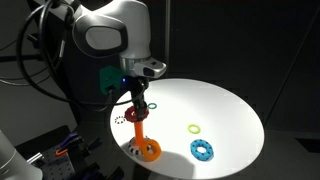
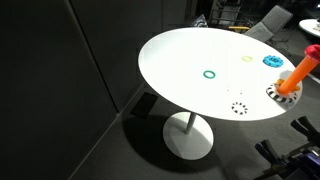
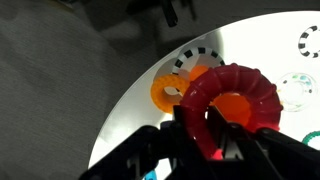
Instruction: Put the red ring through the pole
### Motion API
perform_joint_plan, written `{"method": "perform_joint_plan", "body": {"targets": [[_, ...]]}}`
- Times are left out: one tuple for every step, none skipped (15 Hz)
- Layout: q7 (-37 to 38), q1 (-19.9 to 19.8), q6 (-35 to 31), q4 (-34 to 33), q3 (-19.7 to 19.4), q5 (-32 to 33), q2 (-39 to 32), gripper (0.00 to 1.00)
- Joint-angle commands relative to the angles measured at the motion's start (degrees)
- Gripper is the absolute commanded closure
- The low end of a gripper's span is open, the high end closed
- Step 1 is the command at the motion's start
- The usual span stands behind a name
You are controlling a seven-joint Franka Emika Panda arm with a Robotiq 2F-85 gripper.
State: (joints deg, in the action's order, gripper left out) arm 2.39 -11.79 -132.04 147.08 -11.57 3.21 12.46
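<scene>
My gripper (image 3: 212, 138) is shut on the red ring (image 3: 235, 78) and grips its near rim. In the wrist view the orange top of the pole (image 3: 236, 108) shows through the ring's hole, with an orange ring on the table beyond it. In an exterior view the gripper (image 1: 136, 102) holds the ring (image 1: 137, 113) right at the top of the tilted-looking pole (image 1: 141, 133). Whether the ring is around the pole or just above it, I cannot tell. The pole also shows at the right edge of an exterior view (image 2: 297, 72).
On the round white table (image 1: 235, 110) lie a yellow-green ring (image 1: 194, 128), a blue toothed ring (image 1: 203, 149), a thin green ring (image 1: 152, 102) and a dashed circle mark (image 1: 120, 118). The pole stands near the table's edge.
</scene>
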Motion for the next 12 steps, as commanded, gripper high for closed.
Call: {"method": "perform_joint_plan", "body": {"targets": [[-2.0, 0.4, -0.9, -0.7, 0.1, -1.2, -0.6, 0.91], [-2.2, 0.6, -1.1, -0.7, 0.1, -1.4, -0.7, 0.91], [-2.3, 0.7, -1.2, -0.7, 0.1, -1.5, -0.9, 0.91], [-2.4, 0.8, -1.4, -0.7, 0.1, -1.5, -1.0, 0.91], [-2.5, 0.8, -1.4, -0.7, 0.0, -1.7, -1.3, 0.91], [-2.6, 0.8, -1.5, -0.7, 0.0, -1.9, -1.5, 0.91], [-2.8, 0.9, -1.3, -0.8, -0.1, -2.2, -1.8, 0.91], [-2.8, 0.8, -1.4, -0.8, -0.1, -2.3, -1.9, 0.91], [-2.9, 0.8, -1.3, -0.9, -0.1, -2.6, -2.2, 0.91], [-3.1, 0.8, -1.2, -1.0, -0.2, -2.9, -2.6, 0.91], [-3.4, 0.8, -1.0, -1.2, -0.2, -3.3, -2.8, 0.91], [-3.5, 0.8, -0.9, -1.3, -0.2, -3.5, -3.0, 0.91]]}}
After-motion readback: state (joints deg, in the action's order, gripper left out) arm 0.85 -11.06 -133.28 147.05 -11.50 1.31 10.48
